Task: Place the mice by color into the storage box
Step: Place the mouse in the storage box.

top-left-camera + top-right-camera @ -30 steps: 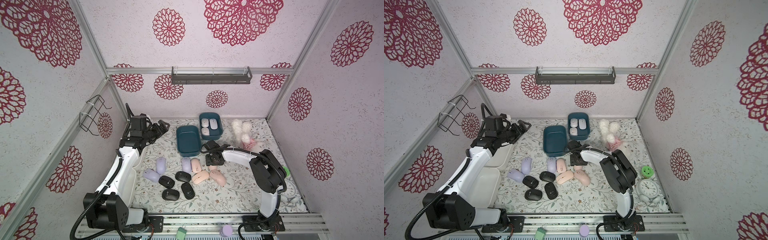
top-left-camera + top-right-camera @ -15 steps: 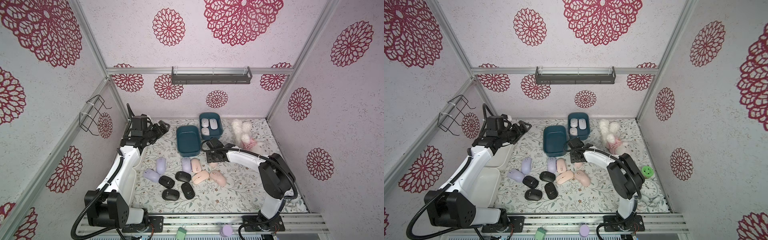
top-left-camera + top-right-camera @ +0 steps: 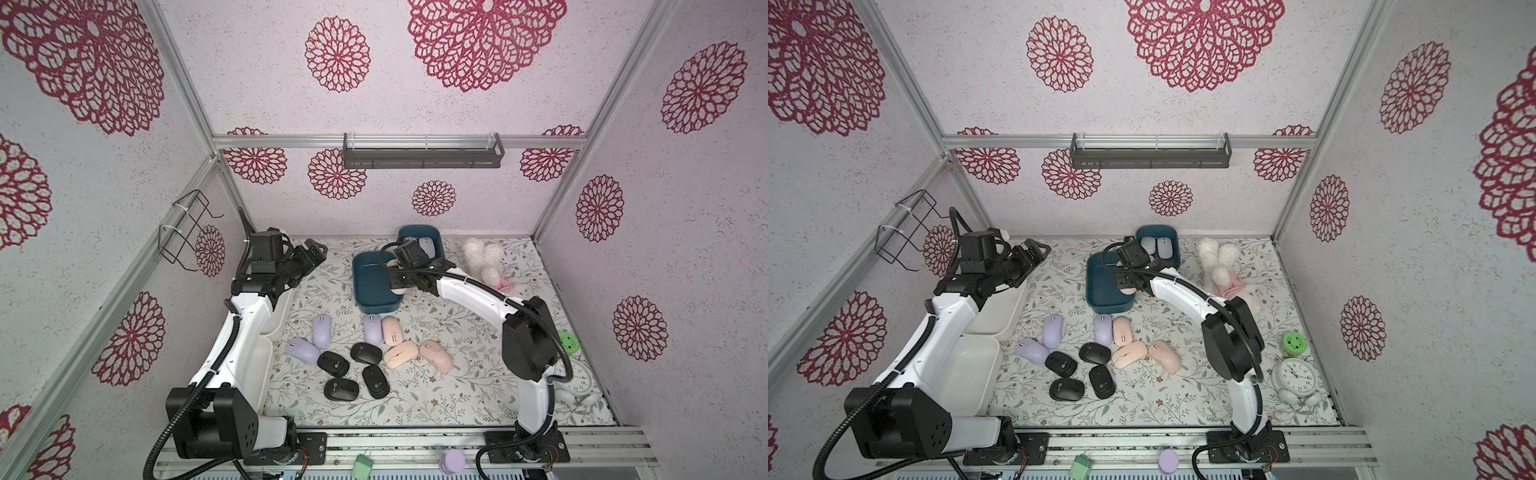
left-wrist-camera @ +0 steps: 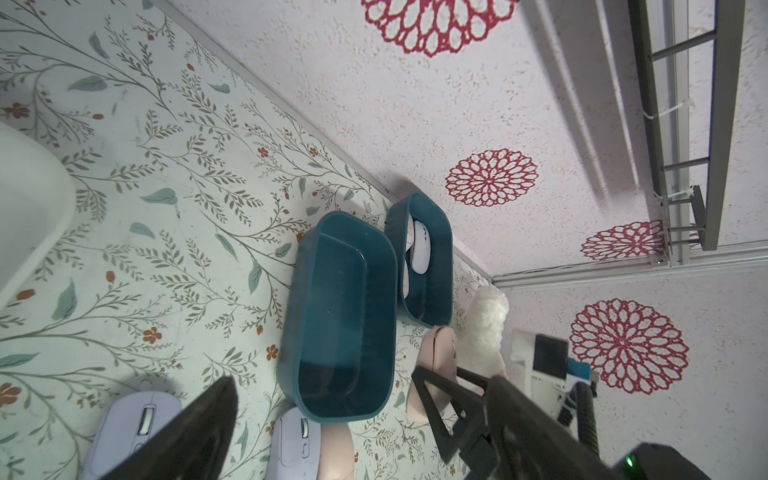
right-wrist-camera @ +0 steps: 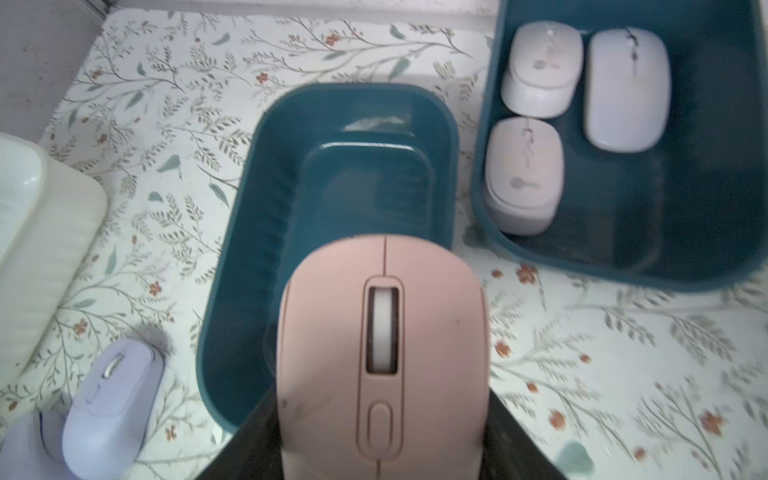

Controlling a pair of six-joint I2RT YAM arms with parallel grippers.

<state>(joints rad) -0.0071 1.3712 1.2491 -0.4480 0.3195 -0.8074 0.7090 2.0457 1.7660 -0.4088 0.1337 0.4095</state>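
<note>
Right pincer (image 5: 380, 449) clamps pink mouse (image 5: 382, 332); left pincer (image 3: 314, 250) agape; floral mat (image 3: 457, 399), red-medallion walls (image 3: 415, 108).

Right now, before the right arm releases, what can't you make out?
- Grip contact: in the right wrist view the pink mouse covers all but slivers of the right fingers.
- Near teal box floor: its near end is behind that mouse.
- Far teal box: in both top views the right wrist camera hides part of it.
- White trays: partly under the left arm in both top views.
</note>
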